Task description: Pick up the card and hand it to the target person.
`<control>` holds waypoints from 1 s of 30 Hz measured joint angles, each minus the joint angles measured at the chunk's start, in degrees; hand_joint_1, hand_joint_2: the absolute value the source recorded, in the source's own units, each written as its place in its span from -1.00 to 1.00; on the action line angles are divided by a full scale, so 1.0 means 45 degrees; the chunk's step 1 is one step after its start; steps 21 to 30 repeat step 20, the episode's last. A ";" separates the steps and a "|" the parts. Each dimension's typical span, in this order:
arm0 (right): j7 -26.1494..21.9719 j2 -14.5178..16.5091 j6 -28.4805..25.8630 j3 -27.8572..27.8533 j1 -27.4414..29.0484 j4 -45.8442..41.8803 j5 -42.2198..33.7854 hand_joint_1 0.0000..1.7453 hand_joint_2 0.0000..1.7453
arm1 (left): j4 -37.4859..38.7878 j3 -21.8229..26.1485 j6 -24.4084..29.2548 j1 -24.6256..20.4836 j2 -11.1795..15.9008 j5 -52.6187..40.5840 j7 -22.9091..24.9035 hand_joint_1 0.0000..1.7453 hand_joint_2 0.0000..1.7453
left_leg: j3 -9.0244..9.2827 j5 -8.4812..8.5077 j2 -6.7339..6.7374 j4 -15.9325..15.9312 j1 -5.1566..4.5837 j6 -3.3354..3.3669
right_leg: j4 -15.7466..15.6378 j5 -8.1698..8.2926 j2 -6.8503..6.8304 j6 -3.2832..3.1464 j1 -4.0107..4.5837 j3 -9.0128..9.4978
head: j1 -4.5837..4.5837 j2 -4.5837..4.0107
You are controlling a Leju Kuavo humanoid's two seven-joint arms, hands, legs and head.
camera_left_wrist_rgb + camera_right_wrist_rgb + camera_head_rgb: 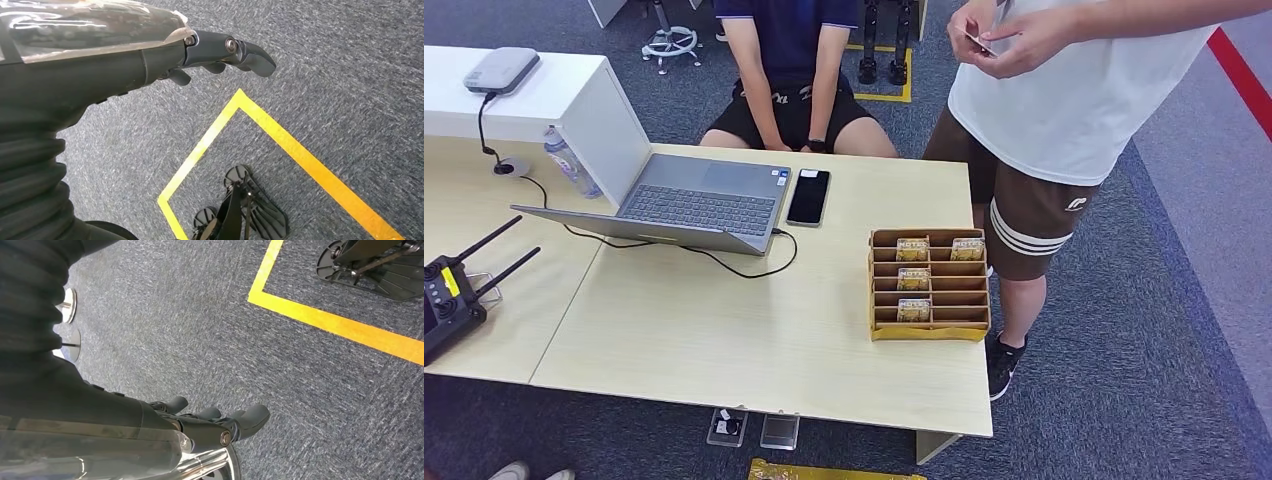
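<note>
A wooden card rack [929,286] stands on the right part of the light wood table [754,340], with several gold-labelled cards [913,249] in its slots. A person in a white shirt [1074,90] stands to the right of the table and holds a small card [977,41] in both hands. My left hand [220,52] hangs over the grey carpet, its fingers apart and holding nothing. My right hand [215,422] also hangs above the carpet with its fingers apart and nothing in them.
An open laptop [689,205] and a black phone [809,196] lie at the table's far side, in front of a seated person in dark clothes [794,70]. A black remote controller [449,295] sits at the left edge. Yellow tape [280,140] marks the carpet.
</note>
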 joint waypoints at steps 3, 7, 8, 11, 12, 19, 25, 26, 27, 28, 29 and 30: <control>0.0023 0.0000 0.0000 0.0000 0.0000 0.0013 -0.0026 -1.00 1.00 | 0.0000 -0.0013 -0.0078 0.0002 0.0001 -0.0007 0.0000 -1.00 1.00 | 0.0000 0.0000 0.0000 0.0000 0.0000 0.0000 | 0.0000 0.0000 0.0000 0.0000 0.0000 0.0000 | 0.0004 0.0000; 0.0044 0.0013 -0.0002 -0.0002 0.0002 0.0039 -0.0081 -1.00 1.00 | 0.0001 -0.0172 -0.0561 0.0042 0.0067 -0.0603 -0.0182 -1.00 1.00 | 0.0002 0.0000 0.0001 0.0000 0.0000 0.0000 | 0.0000 0.0000 0.0000 0.0000 0.0000 -0.0001 | 0.0005 0.0000; 0.0040 0.0017 -0.0005 -0.0004 0.0004 0.0042 -0.0092 -1.00 1.00 | 0.0004 -0.0461 -0.1014 0.0096 0.0125 -0.1349 -0.0374 -1.00 1.00 | 0.0003 0.0000 0.0001 0.0000 0.0000 0.0000 | 0.0000 0.0000 0.0001 0.0000 0.0001 -0.0002 | 0.0008 0.0000; 0.0018 0.0019 0.0005 -0.0005 0.0005 0.0046 -0.0113 -1.00 1.00 | 0.0017 -0.2361 -0.2280 0.0304 0.0345 -0.4987 -0.0938 -1.00 1.00 | 0.0002 0.0000 0.0000 -0.0001 0.0000 0.0000 | 0.0000 0.0000 0.0001 0.0000 0.0001 -0.0001 | 0.0001 0.0000; 0.0011 0.0018 0.0016 -0.0005 0.0005 0.0046 -0.0115 -1.00 1.00 | 0.0019 -0.3041 -0.2418 0.0343 0.0406 -0.5812 -0.1008 -1.00 1.00 | 0.0001 0.0000 0.0000 -0.0002 0.0001 0.0000 | 0.0001 0.0000 0.0001 0.0000 0.0001 0.0000 | -0.0010 0.0000; -0.0066 0.0019 0.0049 -0.0009 0.0011 0.0056 -0.0236 -1.00 1.00 | 0.0019 -0.5363 -0.2726 0.0499 0.0648 -0.6380 -0.1167 -1.00 1.00 | 0.0000 0.0000 0.0002 -0.0001 0.0000 0.0000 | 0.0001 0.0000 0.0002 0.0000 0.0000 0.0001 | 0.0007 0.0000; -0.0076 0.0019 0.0049 -0.0010 0.0011 0.0056 -0.0240 -1.00 1.00 | 0.0019 -0.5449 -0.2739 0.0503 0.0659 -0.6386 -0.1166 -1.00 1.00 | 0.0000 0.0000 0.0002 -0.0001 0.0000 0.0000 | 0.0001 0.0000 0.0002 0.0000 0.0000 0.0001 | 0.0012 0.0000; -0.0076 0.0019 0.0049 -0.0010 0.0011 0.0056 -0.0240 -1.00 1.00 | 0.0019 -0.5449 -0.2739 0.0503 0.0659 -0.6386 -0.1166 -1.00 1.00 | 0.0000 0.0000 0.0002 -0.0001 0.0000 0.0000 | 0.0001 0.0000 0.0002 0.0000 0.0000 0.0001 | 0.0012 0.0000; -0.0076 0.0019 0.0049 -0.0010 0.0011 0.0056 -0.0240 -1.00 1.00 | 0.0019 -0.5449 -0.2739 0.0503 0.0659 -0.6386 -0.1166 -1.00 1.00 | 0.0000 0.0000 0.0002 -0.0001 0.0000 0.0000 | 0.0001 0.0000 0.0002 0.0000 0.0000 0.0001 | 0.0012 0.0000; -0.0076 0.0019 0.0049 -0.0010 0.0011 0.0056 -0.0240 -1.00 1.00 | 0.0019 -0.5449 -0.2739 0.0503 0.0659 -0.6386 -0.1166 -1.00 1.00 | 0.0000 0.0000 0.0002 -0.0001 0.0000 0.0000 | 0.0001 0.0000 0.0002 0.0000 0.0000 0.0001 | 0.0012 0.0000; -0.0076 0.0019 0.0049 -0.0010 0.0011 0.0056 -0.0240 -1.00 1.00 | 0.0019 -0.5449 -0.2739 0.0503 0.0659 -0.6386 -0.1166 -1.00 1.00 | 0.0000 0.0000 0.0002 -0.0001 0.0000 0.0000 | 0.0001 0.0000 0.0002 0.0000 0.0000 0.0001 | 0.0012 0.0000; -0.0076 0.0019 0.0049 -0.0010 0.0011 0.0056 -0.0240 -1.00 1.00 | 0.0019 -0.5449 -0.2739 0.0503 0.0659 -0.6386 -0.1166 -1.00 1.00 | 0.0000 0.0000 0.0002 -0.0001 0.0000 0.0000 | 0.0001 0.0000 0.0002 0.0000 0.0000 0.0001 | 0.0012 0.0000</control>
